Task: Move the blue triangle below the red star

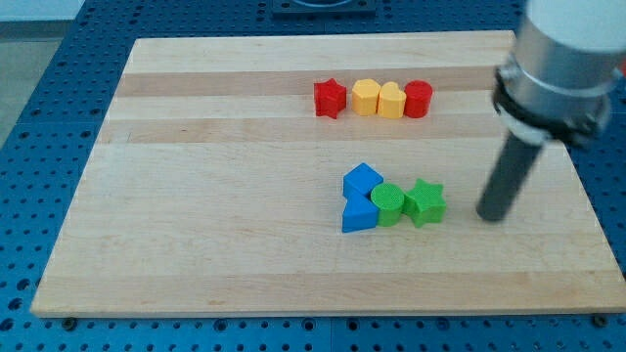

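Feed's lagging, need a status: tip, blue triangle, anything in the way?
My tip on the board, right of green star, touching nothing. Blue triangle untouched, well below red star. Blue block and green cylinder crowd it.

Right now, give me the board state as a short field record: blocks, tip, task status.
top row, left to right: red star, yellow hexagon, yellow heart, red cylinder
lower cluster: blue cube, blue triangle, green cylinder, green star, touching
my tip: right of the green star, apart from it
task status: blue triangle not yet directly below red star; sits lower and slightly right
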Robot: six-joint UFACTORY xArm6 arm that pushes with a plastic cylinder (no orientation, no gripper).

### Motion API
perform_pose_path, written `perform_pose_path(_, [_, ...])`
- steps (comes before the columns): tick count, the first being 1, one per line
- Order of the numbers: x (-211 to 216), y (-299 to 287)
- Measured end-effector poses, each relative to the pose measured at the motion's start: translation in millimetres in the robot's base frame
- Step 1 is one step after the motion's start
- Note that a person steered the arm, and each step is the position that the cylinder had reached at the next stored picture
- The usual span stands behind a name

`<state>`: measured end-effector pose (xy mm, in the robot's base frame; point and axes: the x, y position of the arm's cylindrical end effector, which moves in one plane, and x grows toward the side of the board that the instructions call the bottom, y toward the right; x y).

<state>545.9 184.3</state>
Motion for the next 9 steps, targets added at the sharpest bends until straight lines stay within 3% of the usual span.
perform_pose_path(1, [38.0, -22.4])
perform_pose_path(4, [37.7, -137.9])
perform_pose_path(5, [26.2, -158.3])
perform_pose_path(6, [-11.3, -164.4])
perform_pose_path(8, [-23.7, -164.4])
perform_pose_path(9, [-51.8, -163.3])
